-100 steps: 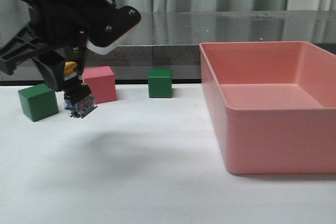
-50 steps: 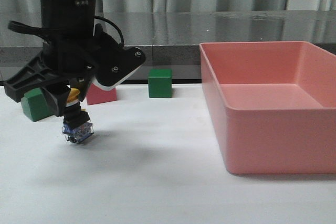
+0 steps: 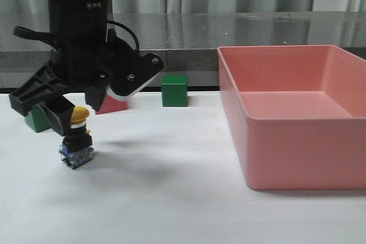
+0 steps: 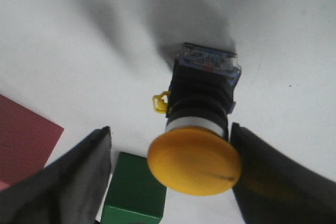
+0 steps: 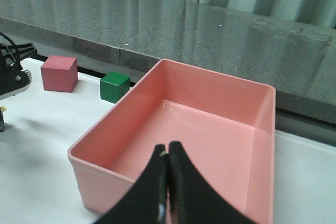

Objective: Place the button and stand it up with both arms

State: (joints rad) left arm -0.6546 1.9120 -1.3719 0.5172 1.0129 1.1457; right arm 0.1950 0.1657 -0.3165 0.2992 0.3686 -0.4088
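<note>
The button [image 3: 76, 140] stands upright on the white table at the left, its yellow cap [image 3: 80, 114] on top and the bluish contact block on the surface. My left gripper [image 3: 73, 119] hangs over it, open. In the left wrist view the button [image 4: 202, 124] sits between the two fingers: the cap lies against one finger [image 4: 257, 166], and a wide gap separates it from the other. My right gripper [image 5: 168, 150] is shut on nothing above the pink bin and does not show in the front view.
A large pink bin [image 3: 303, 158] fills the right side of the table. Behind the button are a green cube [image 3: 35, 119], a pink cube [image 3: 113, 106] partly hidden by the arm, and another green cube [image 3: 174, 90]. A grey counter edge runs behind.
The left arm came down and carried the tilted button to the table. The button now rests upright and the jaws have spread apart from it.
</note>
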